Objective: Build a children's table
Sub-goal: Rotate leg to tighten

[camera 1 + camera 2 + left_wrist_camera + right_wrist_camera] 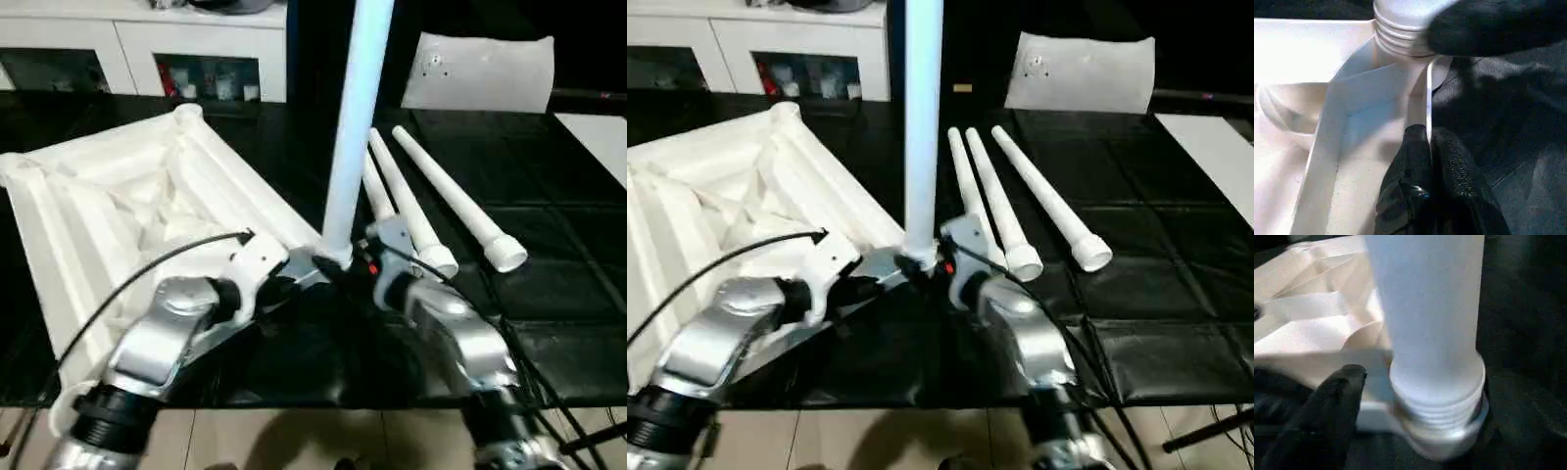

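Note:
The children's table is in parts on a black mat. Its white tabletop (118, 196) lies ribbed side up at the left. One white leg (355, 117) stands upright in the near corner socket, its threaded base (1435, 396) showing above the socket ring. Three more legs (451, 201) lie side by side to the right. My left gripper (1428, 134) is shut on the tabletop's thin rim beside that socket. My right gripper (367, 264) is open at the standing leg's base, and one black finger (1337, 401) stands a little off the leg.
A white flat bag (480, 70) lies at the back right and a white cabinet (147, 44) stands at the back left. A white panel (598, 137) lies at the right edge. The mat ends just before my forearms, with tiled floor (294, 441) below.

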Robot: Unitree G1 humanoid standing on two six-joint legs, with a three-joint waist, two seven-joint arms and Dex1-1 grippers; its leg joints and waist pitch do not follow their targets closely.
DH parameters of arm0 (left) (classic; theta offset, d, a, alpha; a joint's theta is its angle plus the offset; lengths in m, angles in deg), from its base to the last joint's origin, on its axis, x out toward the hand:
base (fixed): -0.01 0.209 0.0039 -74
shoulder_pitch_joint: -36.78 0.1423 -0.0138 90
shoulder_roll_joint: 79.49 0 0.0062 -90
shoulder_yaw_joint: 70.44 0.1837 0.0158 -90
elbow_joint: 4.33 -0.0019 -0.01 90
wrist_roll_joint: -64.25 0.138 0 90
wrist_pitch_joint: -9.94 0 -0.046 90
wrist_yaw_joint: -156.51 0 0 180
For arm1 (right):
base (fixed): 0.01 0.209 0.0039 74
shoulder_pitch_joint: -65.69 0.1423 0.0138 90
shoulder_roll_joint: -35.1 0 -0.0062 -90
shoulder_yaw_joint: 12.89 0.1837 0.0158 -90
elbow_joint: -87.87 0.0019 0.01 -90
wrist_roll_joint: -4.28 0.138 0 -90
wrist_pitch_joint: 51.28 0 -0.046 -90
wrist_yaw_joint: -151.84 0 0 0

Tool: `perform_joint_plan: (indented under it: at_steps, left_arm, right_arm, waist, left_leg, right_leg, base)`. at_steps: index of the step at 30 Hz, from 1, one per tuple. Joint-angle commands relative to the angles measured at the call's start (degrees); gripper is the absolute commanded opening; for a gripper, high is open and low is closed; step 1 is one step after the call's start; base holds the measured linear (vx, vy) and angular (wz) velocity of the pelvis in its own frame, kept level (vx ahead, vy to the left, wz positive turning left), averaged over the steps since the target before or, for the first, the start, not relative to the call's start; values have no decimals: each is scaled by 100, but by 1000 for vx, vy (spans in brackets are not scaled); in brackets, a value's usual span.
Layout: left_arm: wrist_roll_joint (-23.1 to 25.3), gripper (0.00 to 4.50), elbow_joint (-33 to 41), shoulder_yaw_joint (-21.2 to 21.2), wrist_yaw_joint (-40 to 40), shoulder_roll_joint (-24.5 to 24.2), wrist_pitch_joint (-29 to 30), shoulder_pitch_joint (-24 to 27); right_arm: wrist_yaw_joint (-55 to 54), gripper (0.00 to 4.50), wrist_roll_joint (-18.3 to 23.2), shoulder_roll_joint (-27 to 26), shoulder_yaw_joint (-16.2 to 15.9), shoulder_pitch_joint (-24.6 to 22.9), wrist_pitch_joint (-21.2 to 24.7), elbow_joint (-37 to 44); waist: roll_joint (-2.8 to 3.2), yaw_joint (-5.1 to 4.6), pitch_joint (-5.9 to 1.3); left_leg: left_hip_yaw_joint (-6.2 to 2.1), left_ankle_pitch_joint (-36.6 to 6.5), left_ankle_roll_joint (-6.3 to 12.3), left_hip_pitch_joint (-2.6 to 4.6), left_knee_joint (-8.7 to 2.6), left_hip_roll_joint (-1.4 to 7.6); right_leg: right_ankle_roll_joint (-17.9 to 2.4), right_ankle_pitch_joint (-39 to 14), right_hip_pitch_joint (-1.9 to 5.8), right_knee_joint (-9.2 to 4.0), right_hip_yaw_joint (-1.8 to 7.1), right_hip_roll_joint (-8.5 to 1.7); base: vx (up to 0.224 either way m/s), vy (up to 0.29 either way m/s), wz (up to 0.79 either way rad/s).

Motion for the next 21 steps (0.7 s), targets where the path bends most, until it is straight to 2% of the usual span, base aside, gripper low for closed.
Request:
perform_joint_plan:
  at_steps: [1,3,9,13,15,21]
  left_arm:
    - [12,0,-156,114,185,-119,-225,-92]
    - [-98,0,-387,173,738,-450,-740,-140]
    - [-283,0,-635,318,1587,-816,-1455,-215]
    - [-310,0,-924,564,2405,-1149,-2107,-334]
    - [-294,0,-1162,709,2758,-1309,-2440,-464]
    - [-173,0,-1465,882,3197,-1440,-2875,-623]
  right_arm:
    - [591,444,236,60,-372,-28,-123,339]
    - [1129,449,322,515,-332,-46,-245,503]
    - [1726,449,281,1040,-346,82,-414,425]
    - [2498,449,341,1499,-484,210,-600,319]
    - [2924,449,358,1750,-586,301,-730,175]
    - [3382,449,265,1962,-757,432,-1041,-121]
  waist:
    - [66,26,-302]
    - [55,30,-301]
    - [52,59,-313]
    - [57,109,-327]
    - [53,164,-331]
    - [37,213,-334]
  left_leg:
    - [33,-981,125,-90,-326,22]
    - [38,-1021,176,-82,-323,22]
    - [43,-951,180,-60,-321,42]
    - [62,-835,251,-49,-305,52]
    - [68,-773,291,-45,-301,53]
    - [73,-732,215,-54,-300,63]
  right_leg:
    - [-813,-1266,314,-474,223,-416]
    - [-819,-1365,309,-492,225,-418]
    - [-904,-1318,296,-459,221,-429]
    - [-999,-981,292,-426,226,-425]
    - [-1062,-818,296,-403,221,-433]
    - [-1118,-761,324,-380,214,-451]
  base:
    - [0,0,0]
    - [0,0,0]
    - [0,0,0]
    - [0,0,0]
    - [0,0,0]
    - [0,0,0]
